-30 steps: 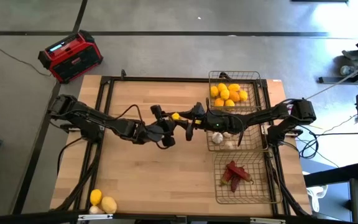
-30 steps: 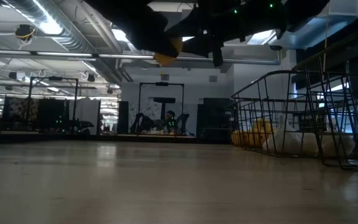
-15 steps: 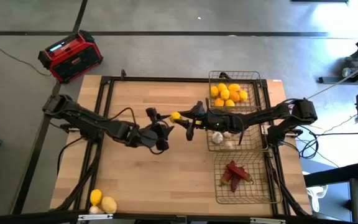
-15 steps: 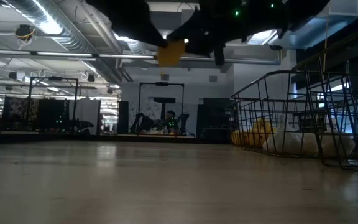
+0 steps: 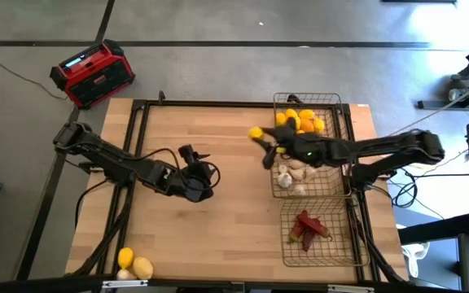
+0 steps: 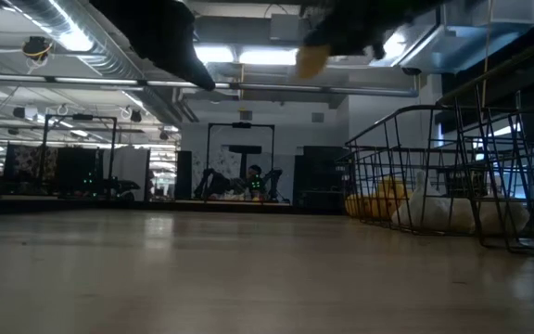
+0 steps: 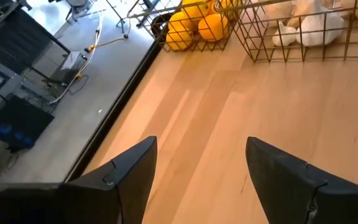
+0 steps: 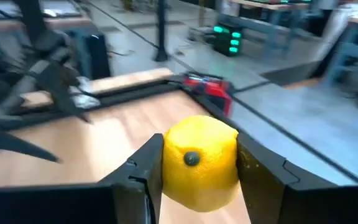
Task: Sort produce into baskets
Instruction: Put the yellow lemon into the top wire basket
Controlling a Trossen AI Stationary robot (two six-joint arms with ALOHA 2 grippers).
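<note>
My right gripper (image 5: pixel 260 140) is shut on a yellow lemon (image 5: pixel 256 133), high over the table just left of the far basket (image 5: pixel 332 102), which holds several lemons (image 5: pixel 300 122). The middle basket (image 5: pixel 332 191) holds garlic bulbs (image 5: pixel 293 175). The near basket (image 5: pixel 340 256) holds dark red chili peppers (image 5: pixel 309 228). My left gripper (image 5: pixel 192 159) stands open over the table's middle, with only bare wood between its fingers (image 7: pixel 135 171). A lemon, a potato and a garlic bulb (image 5: pixel 134 264) lie at the near left corner. My right gripper pinches the lemon's two opposite sides (image 8: pixel 169 165) between its two fingers (image 8: pixel 143 177), the lemon's nubbed end facing back along them. The fingers reach in nearly level from the table's right. The lemon (image 6: pixel 311 60) is lifted clear, well above the table.
A red-and-black radio (image 5: pixel 92 73) sits on the floor beyond the far left corner. Black frame rails (image 5: pixel 137 146) run along the table's edges. Bare wood (image 5: pixel 218 236) lies open between my left arm and the baskets.
My right gripper has risen and carried the lemon toward the table's far right, up to the lemon basket, rolling its wrist as it went. My left gripper has drawn away from the lemon toward the table's left, and now nothing is between its fingers.
</note>
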